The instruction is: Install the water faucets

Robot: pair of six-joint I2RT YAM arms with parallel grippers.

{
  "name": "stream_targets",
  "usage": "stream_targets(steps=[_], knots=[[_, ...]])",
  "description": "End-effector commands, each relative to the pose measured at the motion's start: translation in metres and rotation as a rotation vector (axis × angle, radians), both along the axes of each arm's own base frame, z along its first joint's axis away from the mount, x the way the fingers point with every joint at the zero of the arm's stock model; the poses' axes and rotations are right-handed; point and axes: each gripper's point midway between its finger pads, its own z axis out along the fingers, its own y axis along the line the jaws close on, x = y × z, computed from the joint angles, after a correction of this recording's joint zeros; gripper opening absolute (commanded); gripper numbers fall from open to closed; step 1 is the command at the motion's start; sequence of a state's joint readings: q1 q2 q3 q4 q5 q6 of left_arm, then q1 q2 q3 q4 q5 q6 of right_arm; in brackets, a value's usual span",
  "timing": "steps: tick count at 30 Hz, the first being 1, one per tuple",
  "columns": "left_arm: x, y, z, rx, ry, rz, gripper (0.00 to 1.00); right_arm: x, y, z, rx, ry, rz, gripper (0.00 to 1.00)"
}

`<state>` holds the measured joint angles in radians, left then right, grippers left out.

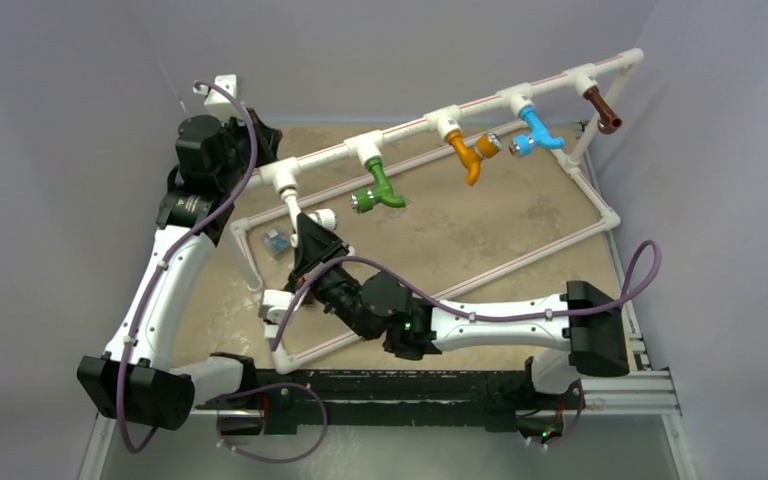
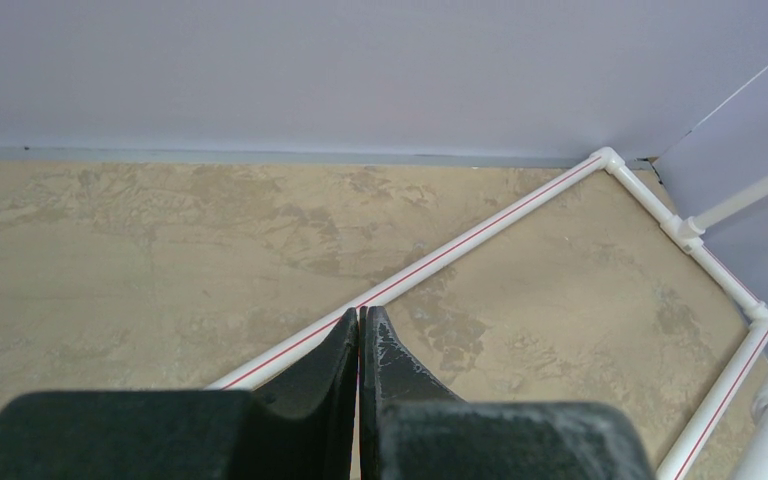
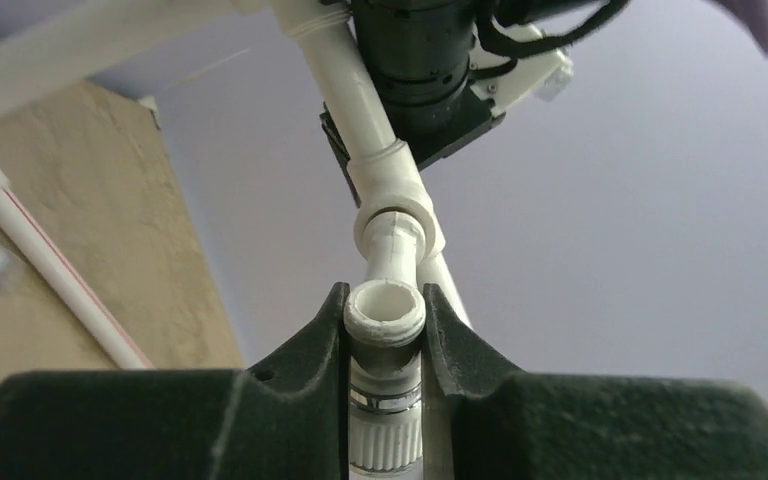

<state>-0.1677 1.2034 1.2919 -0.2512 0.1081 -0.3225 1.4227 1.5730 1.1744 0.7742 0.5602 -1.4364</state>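
Clamping the white faucet (image 3: pixel 385 310) at near left, the right gripper (image 1: pixel 312 232) holds its end in the T-fitting (image 1: pixel 282 178); next, it likely needs aligning and twisting in. Farther back left, the left gripper (image 2: pixel 360 322) is pinched closed on nothing.

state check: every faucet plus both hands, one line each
white faucet: gripped by the right hand, at the end tee; seating unclear
green faucet: mounted on the rail, hanging
orange faucet: mounted, hanging
blue faucet: mounted, hanging
brown faucet: mounted, hanging
left hand: shut, empty, above the table
right hand: shut on the white faucet
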Motion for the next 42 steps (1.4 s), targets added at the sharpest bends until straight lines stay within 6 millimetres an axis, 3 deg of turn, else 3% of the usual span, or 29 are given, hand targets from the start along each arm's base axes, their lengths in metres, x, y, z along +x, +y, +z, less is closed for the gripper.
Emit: stream_targets(steps=[1, 9, 19, 28, 32, 34, 36, 42], knots=[[-0.013, -0.002, -0.07, 0.026, 0.234, -0.019, 0.0, 0.012, -0.002, -0.007, 0.429, 0.35, -0.027, 0.0], [-0.013, -0.002, -0.071, 0.024, 0.236, -0.023, 0.0, -0.011, 0.019, -0.012, 1.093, 1.015, 0.241, 0.0], [-0.013, -0.002, -0.071, 0.023, 0.237, -0.023, 0.0, -0.004, -0.003, 0.01, 1.795, 1.599, 0.577, 0.0], [-0.013, -0.005, -0.072, 0.015, 0.243, -0.035, 0.0, -0.011, -0.008, 0.043, 2.006, 1.808, 0.819, 0.0], [-0.013, -0.005, -0.072, 0.015, 0.242, -0.032, 0.0, -0.016, -0.015, 0.062, 1.977, 1.779, 0.869, 0.0], [-0.013, -0.004, -0.072, 0.015, 0.242, -0.028, 0.0, -0.016, -0.016, 0.059, 1.933, 1.751, 0.822, 0.11], [-0.013, -0.004, -0.071, 0.016, 0.24, -0.027, 0.0, -0.017, -0.016, 0.044, 1.882, 1.764, 0.735, 0.25], [-0.013, -0.002, -0.07, 0.018, 0.237, -0.019, 0.0, -0.018, -0.032, 0.013, 1.743, 1.7, 0.558, 0.75]])
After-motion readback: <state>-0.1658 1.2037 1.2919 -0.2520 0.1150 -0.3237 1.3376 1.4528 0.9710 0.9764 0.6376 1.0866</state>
